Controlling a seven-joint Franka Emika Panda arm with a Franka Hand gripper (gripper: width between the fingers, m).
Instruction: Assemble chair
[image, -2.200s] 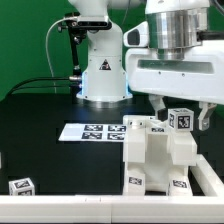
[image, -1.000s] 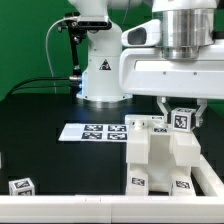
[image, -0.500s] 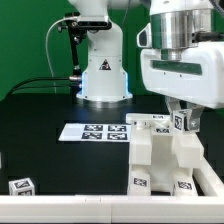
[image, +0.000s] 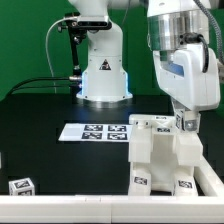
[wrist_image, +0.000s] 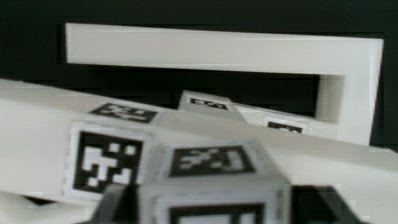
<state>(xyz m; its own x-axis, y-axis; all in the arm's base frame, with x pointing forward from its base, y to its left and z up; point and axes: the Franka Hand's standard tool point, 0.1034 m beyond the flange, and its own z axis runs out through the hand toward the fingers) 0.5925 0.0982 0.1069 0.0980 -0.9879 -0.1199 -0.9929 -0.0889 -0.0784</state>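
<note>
White chair (image: 160, 155) sits under the claw (image: 184, 119), tagged block between its tips, open table (image: 45, 140) beside. Only the wrist cam shows the block close-up; the claw grips it.

Chair (image: 160, 150) right of centre in exterior view, arm (image: 185, 60) at top. Gripper (image: 184, 120) fingers mostly hidden; closed on the tagged block. Wrist view: tagged block (wrist_image: 178, 165) blurred, cropped by frame.
</note>
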